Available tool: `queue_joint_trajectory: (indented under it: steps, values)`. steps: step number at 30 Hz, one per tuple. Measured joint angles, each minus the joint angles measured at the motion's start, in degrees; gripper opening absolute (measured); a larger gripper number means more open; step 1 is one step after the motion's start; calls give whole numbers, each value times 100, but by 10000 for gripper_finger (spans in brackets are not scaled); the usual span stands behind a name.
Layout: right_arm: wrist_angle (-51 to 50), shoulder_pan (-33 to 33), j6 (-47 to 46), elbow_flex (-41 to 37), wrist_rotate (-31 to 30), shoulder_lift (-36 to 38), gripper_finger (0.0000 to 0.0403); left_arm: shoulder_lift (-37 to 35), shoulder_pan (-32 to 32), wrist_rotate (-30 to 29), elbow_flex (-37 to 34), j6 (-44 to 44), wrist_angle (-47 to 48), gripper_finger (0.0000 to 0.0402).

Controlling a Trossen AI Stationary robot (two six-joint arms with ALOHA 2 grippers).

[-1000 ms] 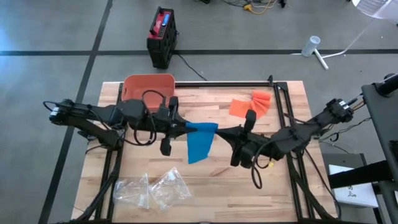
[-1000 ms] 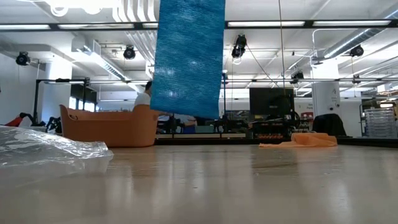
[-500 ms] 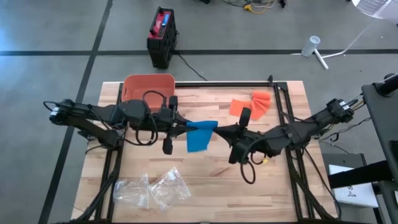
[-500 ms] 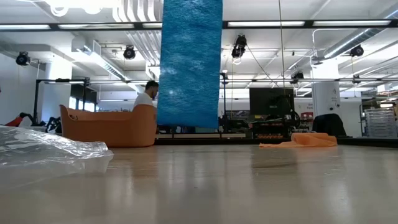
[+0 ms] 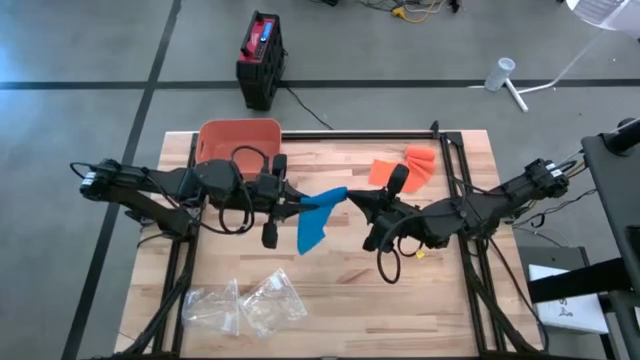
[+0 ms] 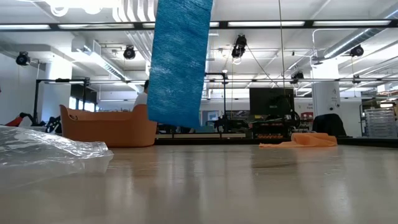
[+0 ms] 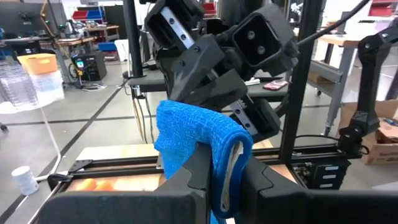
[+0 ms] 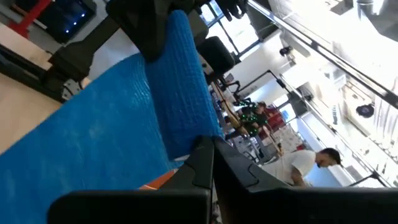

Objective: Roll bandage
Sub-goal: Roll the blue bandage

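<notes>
Orange bin [image 5: 239, 139] at the tabletop's [image 5: 330, 290] far edge: contents not visible. Blue bandage [image 5: 315, 222] hangs above mid-tabletop, left claw [image 5: 292, 208] and right claw [image 5: 352, 199] each clamped on its top edge. Since the earlier frame, the right claw has moved toward the table's far edge and the strip hangs narrower, twisted.

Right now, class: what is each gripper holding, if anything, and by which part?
Both hold the blue woven bandage strip by its top edge: left gripper at one end, right gripper at the other.

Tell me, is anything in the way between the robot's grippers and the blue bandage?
No, nothing is in the way. Both grippers already hold the blue bandage up in the air above the table. The left gripper pinches one end and the right gripper pinches the other, with the loose part hanging down between them.
</notes>
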State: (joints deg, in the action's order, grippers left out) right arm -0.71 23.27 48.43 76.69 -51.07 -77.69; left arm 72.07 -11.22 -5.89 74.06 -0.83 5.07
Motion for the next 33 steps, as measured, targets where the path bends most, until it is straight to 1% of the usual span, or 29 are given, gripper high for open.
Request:
queue_joint_trajectory:
  steps: [4,9,15,20,25,29,31,33]
  values:
    - [-67,-2,-52,0,93,0,0,-2,-9,-48,0,5,18,23]
    - [-392,-4,-284,2,768,-16,0,-11,-26,-7,0,16,88,22]
    - [-499,-4,-246,2,897,-19,0,9,-37,-22,0,18,65,22]
    - [-500,0,-212,2,1278,-13,0,9,-39,-14,0,-6,56,23]
    - [-499,0,-190,2,1349,-16,0,9,-39,-24,0,-12,78,22]
    - [-491,9,-152,2,1535,-20,0,9,-42,-29,0,-15,117,23]
    - [-500,11,-116,34,1405,-30,0,10,-46,-37,0,-17,119,22]
    - [-473,-5,-72,83,1105,-38,0,11,-46,4,0,-20,98,22]
